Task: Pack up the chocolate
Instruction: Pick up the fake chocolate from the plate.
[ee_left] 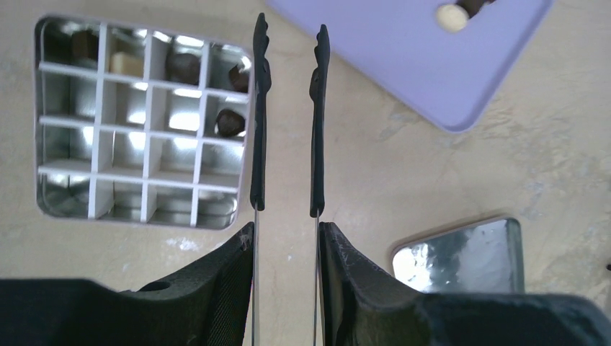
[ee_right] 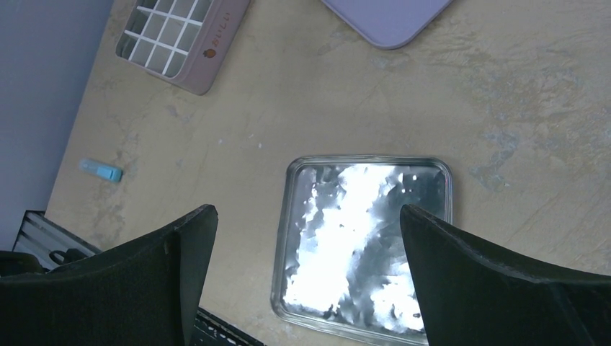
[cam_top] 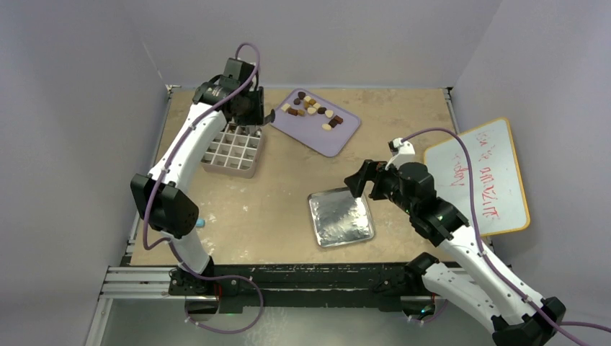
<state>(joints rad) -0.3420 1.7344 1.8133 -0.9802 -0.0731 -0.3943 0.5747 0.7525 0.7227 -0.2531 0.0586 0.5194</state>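
Several chocolates [cam_top: 311, 108], dark, brown and cream, lie on a purple tray [cam_top: 339, 137] at the back. A white-gridded tin box [cam_top: 232, 151] stands to its left; several pieces [ee_left: 229, 122] sit in its top cells. My left gripper [cam_top: 248, 108] hovers over the box's right edge, shut on black tweezers [ee_left: 257, 130]. The tweezers' tips are apart with nothing between them and point at the bare table between the box and the tray [ee_left: 432, 65]. My right gripper [ee_right: 306, 213] is open and empty above a silver lid [ee_right: 360, 238].
A whiteboard [cam_top: 479, 176] with red writing lies at the right edge. A small blue object [cam_top: 202, 223] lies near the left arm's base. The silver lid [cam_top: 340, 216] sits front centre. The box also shows in the right wrist view [ee_right: 184, 40].
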